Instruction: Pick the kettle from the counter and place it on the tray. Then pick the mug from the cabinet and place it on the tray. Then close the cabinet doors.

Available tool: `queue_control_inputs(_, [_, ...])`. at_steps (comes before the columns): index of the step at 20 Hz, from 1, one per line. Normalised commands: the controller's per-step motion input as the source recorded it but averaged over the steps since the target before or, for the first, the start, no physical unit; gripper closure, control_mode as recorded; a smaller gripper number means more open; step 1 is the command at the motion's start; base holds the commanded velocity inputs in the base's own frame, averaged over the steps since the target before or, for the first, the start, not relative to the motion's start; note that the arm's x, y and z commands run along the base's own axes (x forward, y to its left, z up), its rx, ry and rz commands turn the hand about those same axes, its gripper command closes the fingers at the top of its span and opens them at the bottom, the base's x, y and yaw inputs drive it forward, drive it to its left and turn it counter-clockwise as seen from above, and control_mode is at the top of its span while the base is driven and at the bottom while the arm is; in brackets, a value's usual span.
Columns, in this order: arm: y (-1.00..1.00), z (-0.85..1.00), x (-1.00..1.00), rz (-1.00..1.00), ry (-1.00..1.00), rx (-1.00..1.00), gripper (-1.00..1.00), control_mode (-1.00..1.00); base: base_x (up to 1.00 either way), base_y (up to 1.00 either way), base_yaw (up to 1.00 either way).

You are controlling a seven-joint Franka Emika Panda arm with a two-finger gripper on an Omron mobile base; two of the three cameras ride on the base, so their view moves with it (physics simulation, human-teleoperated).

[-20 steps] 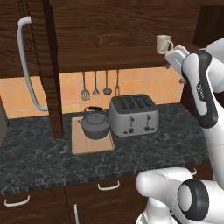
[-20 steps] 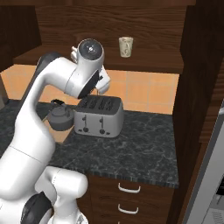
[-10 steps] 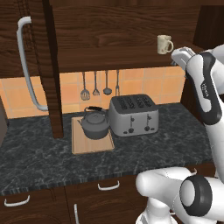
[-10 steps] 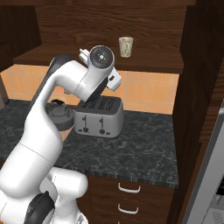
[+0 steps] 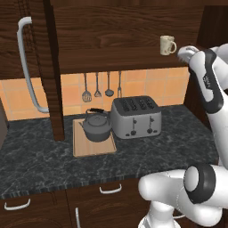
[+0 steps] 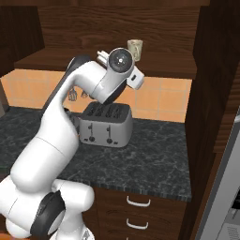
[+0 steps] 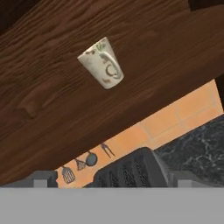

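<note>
The cream mug (image 5: 168, 45) stands on the inner shelf (image 5: 120, 60) of the dark wood cabinet, also seen as a patterned mug (image 7: 103, 64) tilted in the hand view. My gripper (image 5: 186, 50) hovers just right of it at shelf height, apart from it. Its grey fingertips (image 7: 43, 177) stand wide, open and empty. In the right base view my wrist partly covers the mug (image 6: 135, 47). The dark grey kettle (image 5: 97, 127) sits on the light wooden tray (image 5: 91, 148) on the marbled counter (image 5: 147, 156).
A silver four-slot toaster (image 5: 136, 116) stands right of the tray, below the mug. The left cabinet door (image 5: 13, 53) hangs open with its long bar handle (image 5: 27, 67). A tall dark door panel (image 6: 211, 93) stands at the right. Utensils (image 5: 97, 84) hang on the tiled wall.
My hand has risen slightly and shifted right, staying beside the mug at shelf height. Kettle, tray and mug have not moved.
</note>
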Motion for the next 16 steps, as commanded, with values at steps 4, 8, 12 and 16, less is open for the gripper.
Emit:
queue_control_inputs(4, [-0.25,0.21,0.19,0.03,-0.05,-0.13,-1.0,-1.0,0.0,0.0,0.0])
queue_control_inputs(8, [-0.21,0.19,0.21,0.02,-0.08,-0.16,-1.0,-1.0,0.0,0.0,0.0])
queue_control_inputs(12, [-0.2,0.24,0.28,0.03,-0.01,-0.14,-1.0,-1.0,0.0,0.0,0.0])
queue_control_inputs(16, [-0.09,0.13,0.45,0.05,0.0,-0.07,-1.0,-1.0,0.0,0.0,0.0])
